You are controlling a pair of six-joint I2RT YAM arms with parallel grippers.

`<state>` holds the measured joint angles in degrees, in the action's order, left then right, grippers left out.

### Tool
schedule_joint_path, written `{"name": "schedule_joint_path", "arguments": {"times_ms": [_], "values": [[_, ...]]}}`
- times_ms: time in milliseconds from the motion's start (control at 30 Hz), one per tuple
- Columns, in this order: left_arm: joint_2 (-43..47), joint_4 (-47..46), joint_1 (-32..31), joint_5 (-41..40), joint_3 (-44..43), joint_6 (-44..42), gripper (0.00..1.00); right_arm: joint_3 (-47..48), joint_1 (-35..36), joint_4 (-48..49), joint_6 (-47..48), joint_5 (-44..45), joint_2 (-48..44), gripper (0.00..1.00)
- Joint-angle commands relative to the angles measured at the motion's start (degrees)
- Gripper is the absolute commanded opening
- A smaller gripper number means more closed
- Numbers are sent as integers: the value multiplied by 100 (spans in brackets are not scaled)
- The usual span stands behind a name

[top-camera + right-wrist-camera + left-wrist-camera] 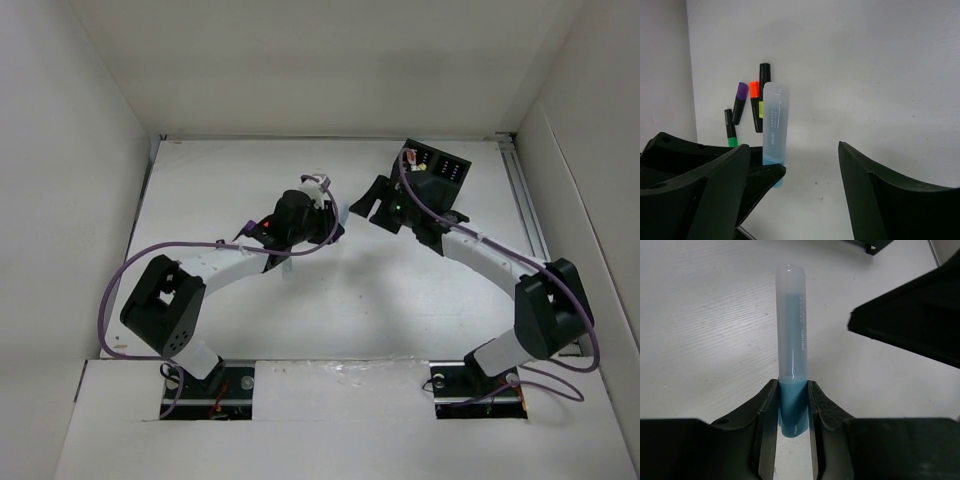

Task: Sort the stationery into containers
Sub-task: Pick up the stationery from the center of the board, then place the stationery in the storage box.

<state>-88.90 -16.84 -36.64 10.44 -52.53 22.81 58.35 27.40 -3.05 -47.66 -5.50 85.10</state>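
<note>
**Op:** Closest thing on my left wrist cam is the left claw itself. Its fingers are pinched in on the blue highlighter. I've got it by the solid blue end, and the clear-capped end sticks straight out past the tips, away from the cam.

**Sup:** Proper grip or just touching?

**Op:** Both pads are flat against it, one each side, w/ no gap I can see. The opening is narrow and the pen fills it.

**Sup:** And the other side?

**Op:** The right claw is spread wide w/ nothing in it. On its own cam the highlighter stands btwn its fingers, close to the frame-left finger and well off the other. Can't tell from there if it touches. On the left cam there's bare surface showing btwn the pen and that claw.

**Sup:** Rest of the stationery?

**Op:** It's lying loose beyond the claws: a purple-capped marker, a green-ended black one, an orange-capped one and another black one partly behind the highlighter's cap.

**Sup:** Organiser?

**Op:** The black organiser is right of centre on the overhead cam, just behind the right arm's wrist. Both claws meet mid-surface, left of it.
</note>
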Motion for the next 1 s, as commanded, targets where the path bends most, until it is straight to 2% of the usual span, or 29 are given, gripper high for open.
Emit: {"name": "schedule_joint_path", "arguments": {"times_ms": [0, 67, 300, 367, 433, 567, 600, 633, 767, 800, 933, 967], "values": [[206, -345, -10, 450, 173, -84, 0, 326, 98, 445, -77, -557, 155, 77], [207, -417, -10, 450, 173, -84, 0, 326, 99, 498, -138, -558, 217, 77], [268, -408, -10, 696, 173, -84, 0, 431, 152, 613, -191, -610, 604, 58], [268, -408, -10, 749, 173, -84, 0, 484, 152, 613, -191, -689, 683, 50], [268, -408, -133, 548, 121, -136, 0, 485, 152, 717, -244, -690, 745, 48], [207, -170, -413, 266, -29, -242, 0, 537, 152, 718, -244, -742, 929, 28], [207, -170, -414, 188, -29, -294, 0, 537, 152, 718, -244, -742, 929, 17], [207, -110, -501, -13, -29, -294, 1, 537, 152, 718, -244, -742, 929, 14], [259, -64, -502, -68, -56, -294, 28, 537, 74, 771, -244, -558, 929, 8], [312, -135, -502, -68, -3, -294, 43, 537, 73, 771, -244, -558, 869, 8], [566, -135, -502, -253, 102, -242, 61, 669, -392, 771, -244, -277, 658, 7], [724, -222, -502, -253, 103, -242, 61, 765, -497, 701, -244, -189, 657, 7]]}}
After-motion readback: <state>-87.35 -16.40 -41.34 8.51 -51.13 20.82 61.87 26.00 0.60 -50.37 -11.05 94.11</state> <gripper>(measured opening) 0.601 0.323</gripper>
